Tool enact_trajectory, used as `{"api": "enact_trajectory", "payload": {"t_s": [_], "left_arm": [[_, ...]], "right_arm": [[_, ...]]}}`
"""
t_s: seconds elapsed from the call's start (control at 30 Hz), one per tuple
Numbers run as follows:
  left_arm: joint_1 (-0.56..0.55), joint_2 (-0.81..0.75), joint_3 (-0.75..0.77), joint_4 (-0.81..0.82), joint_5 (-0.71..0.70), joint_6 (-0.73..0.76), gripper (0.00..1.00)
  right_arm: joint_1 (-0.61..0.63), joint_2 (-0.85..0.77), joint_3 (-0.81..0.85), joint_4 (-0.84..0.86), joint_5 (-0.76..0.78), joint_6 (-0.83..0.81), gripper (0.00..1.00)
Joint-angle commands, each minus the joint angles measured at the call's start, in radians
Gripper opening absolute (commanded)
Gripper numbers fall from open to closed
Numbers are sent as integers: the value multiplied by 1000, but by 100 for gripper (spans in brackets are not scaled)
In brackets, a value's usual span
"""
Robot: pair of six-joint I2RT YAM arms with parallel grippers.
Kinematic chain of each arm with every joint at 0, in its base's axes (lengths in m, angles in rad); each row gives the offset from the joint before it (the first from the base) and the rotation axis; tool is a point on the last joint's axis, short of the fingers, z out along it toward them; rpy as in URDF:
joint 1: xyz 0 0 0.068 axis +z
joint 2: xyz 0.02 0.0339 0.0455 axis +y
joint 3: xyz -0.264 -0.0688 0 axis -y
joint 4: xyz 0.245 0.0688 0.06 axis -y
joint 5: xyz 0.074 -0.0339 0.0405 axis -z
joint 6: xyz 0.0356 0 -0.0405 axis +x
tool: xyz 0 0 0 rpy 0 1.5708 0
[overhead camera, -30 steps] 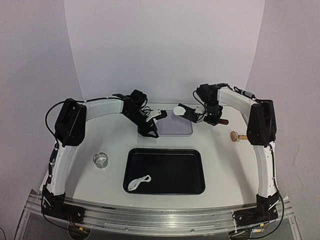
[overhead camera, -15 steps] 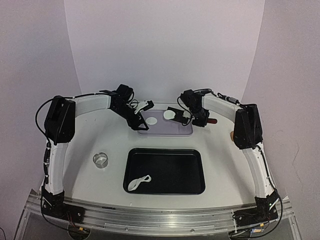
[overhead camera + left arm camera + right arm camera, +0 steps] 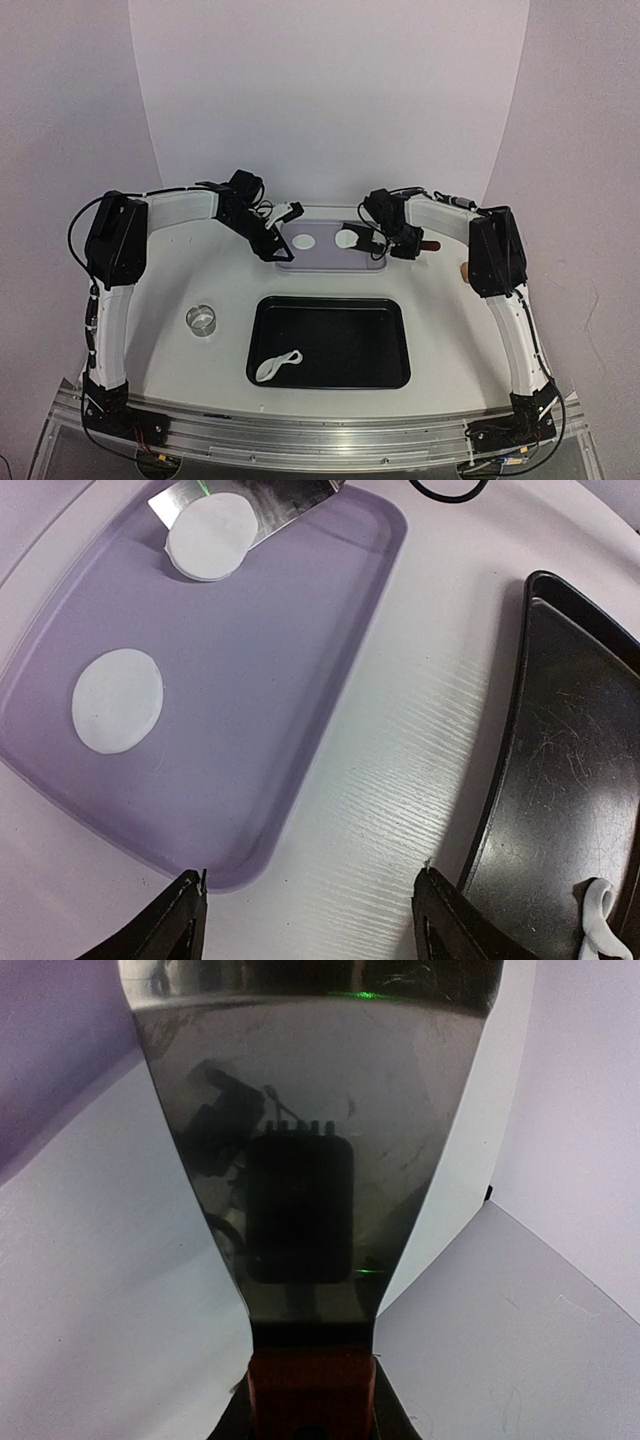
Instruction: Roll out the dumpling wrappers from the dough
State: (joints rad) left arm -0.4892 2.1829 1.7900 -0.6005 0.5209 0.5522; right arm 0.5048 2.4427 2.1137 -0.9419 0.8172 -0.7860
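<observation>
Dough (image 3: 277,366), a ragged white strip curled into a loop, lies in the near-left corner of the glossy black rectangular tray (image 3: 390,345), which sits on the white table (image 3: 440,320) just beyond the two arm bases. A small clear glass cup (image 3: 202,320) stands on the table, left of the black tray and apart from it.

Beyond the black tray's far edge, and parallel to it, lies a shallow translucent purple tray (image 3: 260,680). In it are the dumpling wrappers, two thin round white discs. The first wrapper (image 3: 118,700) lies flat on the purple floor, above the black tray's left half. The second wrapper (image 3: 210,537) rests on the polished metal blade (image 3: 255,505) of a brown-handled spatula (image 3: 310,1110), overhanging the blade's edge, above the black tray's middle. Whether the blade touches the purple tray cannot be told.

The left gripper (image 3: 312,875) hangs spread and empty over the purple tray's corner nearest the black tray's far-left corner. The right gripper (image 3: 310,1420) is clamped on the spatula's handle, reaching in from past the black tray's far-right corner. A tan wooden piece (image 3: 464,268) shows there too, mostly hidden behind the right arm.
</observation>
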Motion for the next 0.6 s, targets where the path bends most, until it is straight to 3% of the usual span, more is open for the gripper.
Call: {"api": "enact_trajectory", "payload": {"t_s": [0.0, 0.23, 0.4, 0.57], "left_arm": [[11, -67, -8, 27, -1, 9, 70], [15, -69, -9, 21, 17, 13, 71], [19, -71, -8, 17, 34, 15, 71], [22, -74, -14, 13, 52, 17, 71]], "right_arm": [[-5, -64, -5, 35, 97, -49, 0], [-1, -107, -109, 189, 194, -214, 0], [6, -171, -290, 501, 250, -478, 0], [6, -170, -296, 589, 267, -542, 0]]}}
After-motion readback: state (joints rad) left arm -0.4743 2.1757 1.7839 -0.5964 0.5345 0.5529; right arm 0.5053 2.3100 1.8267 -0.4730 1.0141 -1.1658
